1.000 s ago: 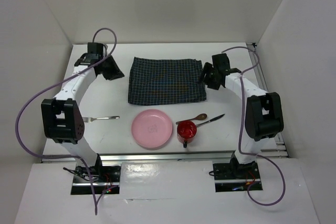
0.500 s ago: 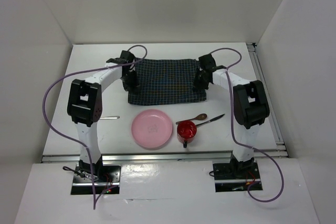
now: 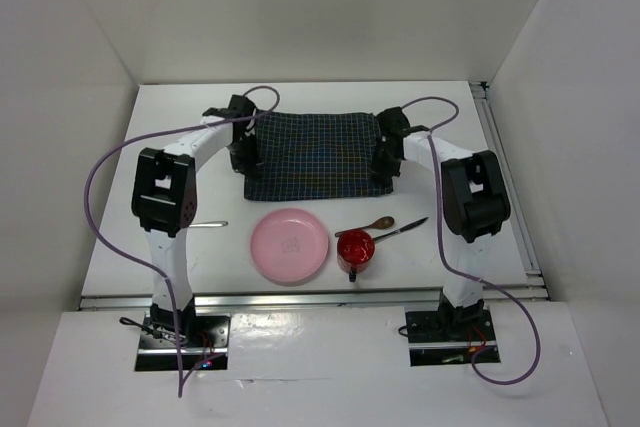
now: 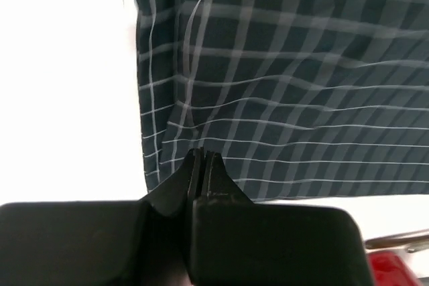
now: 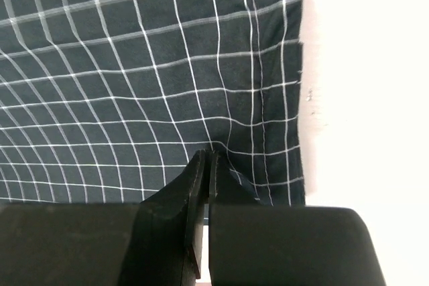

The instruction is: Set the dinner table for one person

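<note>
Near edge: a fork [image 3: 205, 224], plate [image 3: 289, 245], cup [image 3: 355, 248], spoon [image 3: 367, 225] and knife [image 3: 402, 229] are laid on the dinner table [image 3: 320, 97].
Middle: the cloth [image 3: 315, 155] is spread behind them.
Left side: the cloth's near-left corner is under the shut, empty left gripper [image 4: 202, 159].
Right side: its near-right corner is pinched by the right gripper [image 5: 204, 159].

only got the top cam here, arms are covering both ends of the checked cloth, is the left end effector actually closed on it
observer: No. In the left wrist view the left end effector is shut, empty, just over the placemat near its corner, beside bare table.
operator: and the right one
observer: The right end effector is shut too, with a small fold of cloth raised into its tips just inside the placemat's edge.
</note>
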`<state>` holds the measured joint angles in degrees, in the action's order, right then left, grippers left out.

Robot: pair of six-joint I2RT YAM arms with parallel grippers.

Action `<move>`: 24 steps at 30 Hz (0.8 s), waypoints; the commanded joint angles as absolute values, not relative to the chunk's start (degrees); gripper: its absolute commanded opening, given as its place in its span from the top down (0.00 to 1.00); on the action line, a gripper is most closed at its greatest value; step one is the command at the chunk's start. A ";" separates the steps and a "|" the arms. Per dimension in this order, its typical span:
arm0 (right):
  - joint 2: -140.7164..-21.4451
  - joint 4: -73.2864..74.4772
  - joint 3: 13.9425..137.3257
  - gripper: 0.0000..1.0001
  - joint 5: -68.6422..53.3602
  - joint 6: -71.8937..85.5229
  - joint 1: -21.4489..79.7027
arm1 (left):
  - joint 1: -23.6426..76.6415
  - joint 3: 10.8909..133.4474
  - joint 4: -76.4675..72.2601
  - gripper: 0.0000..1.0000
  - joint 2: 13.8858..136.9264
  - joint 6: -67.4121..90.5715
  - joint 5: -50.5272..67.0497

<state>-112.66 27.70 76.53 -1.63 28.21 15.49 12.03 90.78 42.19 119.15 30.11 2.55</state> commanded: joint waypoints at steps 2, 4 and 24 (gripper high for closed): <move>-107.67 31.20 82.09 1.00 3.24 26.81 15.12 | 11.60 101.15 45.35 1.00 116.63 27.60 -0.70; -105.30 27.87 81.39 1.00 4.04 26.81 15.12 | 11.07 104.83 46.58 1.00 117.77 27.60 -0.70; -119.88 29.09 90.62 1.00 -0.88 25.14 14.06 | 5.71 128.66 42.89 1.00 143.17 32.25 7.46</move>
<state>-119.31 28.84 90.39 -0.49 26.22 14.26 6.17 125.54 44.60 141.60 30.68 4.89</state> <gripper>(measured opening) 0.032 0.040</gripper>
